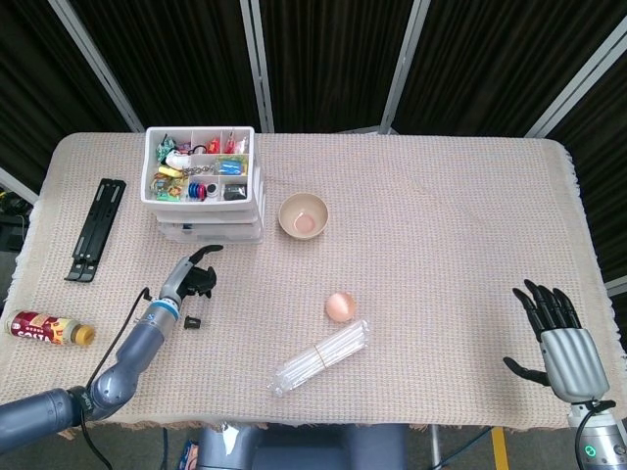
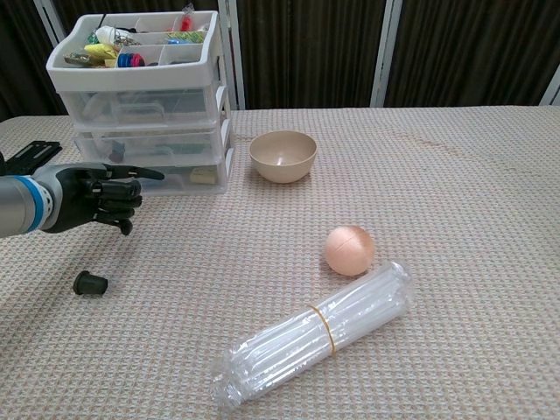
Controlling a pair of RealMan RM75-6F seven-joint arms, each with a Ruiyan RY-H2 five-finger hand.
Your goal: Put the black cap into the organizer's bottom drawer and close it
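The small black cap lies on the cloth, in front of the white three-drawer organizer. Its bottom drawer looks close to flush with the drawers above. My left hand hovers between the organizer and the cap. Its fingers are curled in, its thumb points at the bottom drawer, and it holds nothing. It touches neither the drawer nor the cap. My right hand rests at the table's near right with fingers spread and nothing in it; only the head view shows it.
A beige bowl stands right of the organizer. A peach ball lies beside a bundle of clear straws. On the far left are a black folding stand and a bottle.
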